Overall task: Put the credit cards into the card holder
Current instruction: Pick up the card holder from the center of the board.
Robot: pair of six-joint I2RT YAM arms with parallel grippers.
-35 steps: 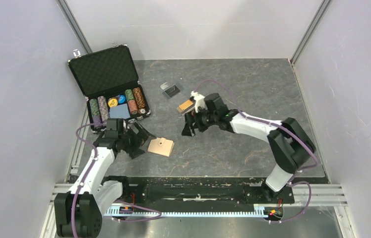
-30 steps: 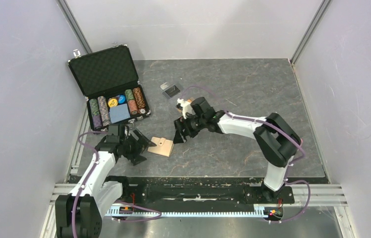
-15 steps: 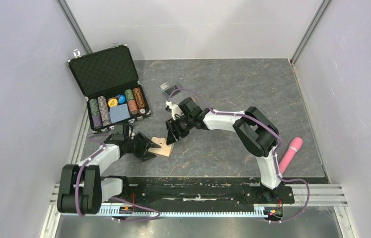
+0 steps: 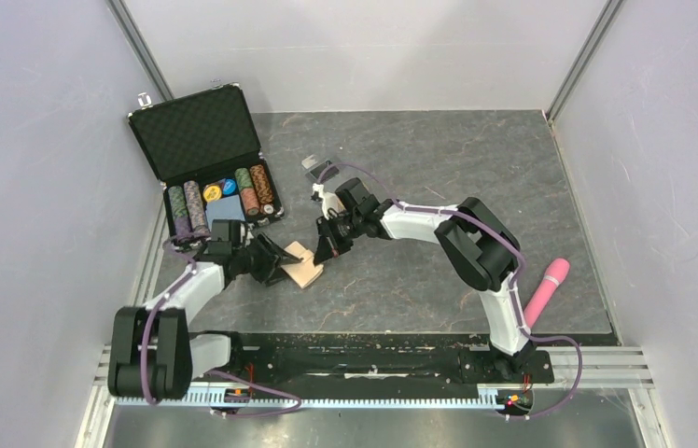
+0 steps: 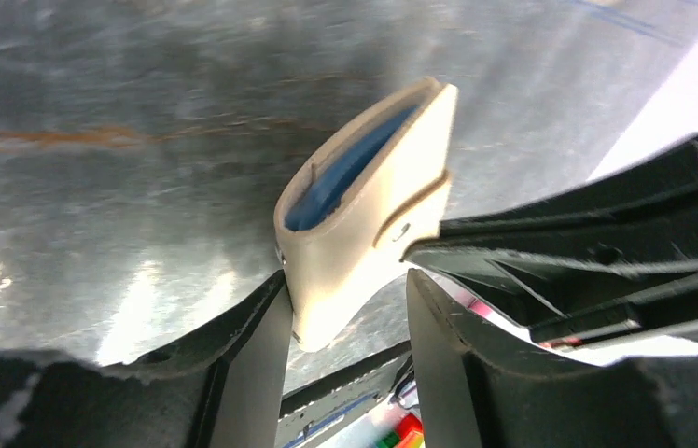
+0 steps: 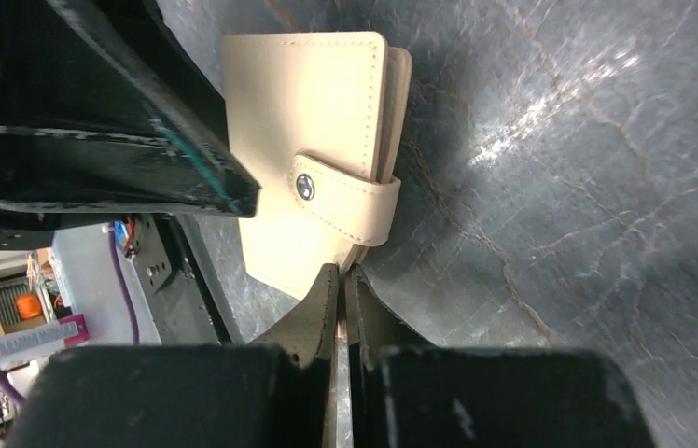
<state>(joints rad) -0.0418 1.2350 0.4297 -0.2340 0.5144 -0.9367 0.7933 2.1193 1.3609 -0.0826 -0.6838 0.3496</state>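
Note:
The tan card holder (image 4: 303,266) is snapped closed and stands tilted on one edge. My left gripper (image 4: 275,264) is half open around it. In the left wrist view the card holder (image 5: 364,196) shows its blue lining between the gripper's (image 5: 347,280) fingers. My right gripper (image 4: 325,250) is shut against its right side. In the right wrist view that gripper's (image 6: 342,273) tips meet at the edge of the card holder (image 6: 303,103), just below the snap tab (image 6: 350,198). I cannot tell if any leather is pinched. A black credit card (image 4: 324,171) lies behind the right arm.
An open black foam-lined case (image 4: 198,131) stands at the back left, with rows of poker chips (image 4: 222,199). A pink cylinder (image 4: 547,291) lies by the right arm's base. Grey walls close in both sides and the back.
The right arm swung left to the card holder and its gripper shut. The left gripper closed partway around the card holder and tipped it up. The arm now covers the gold-orange card.

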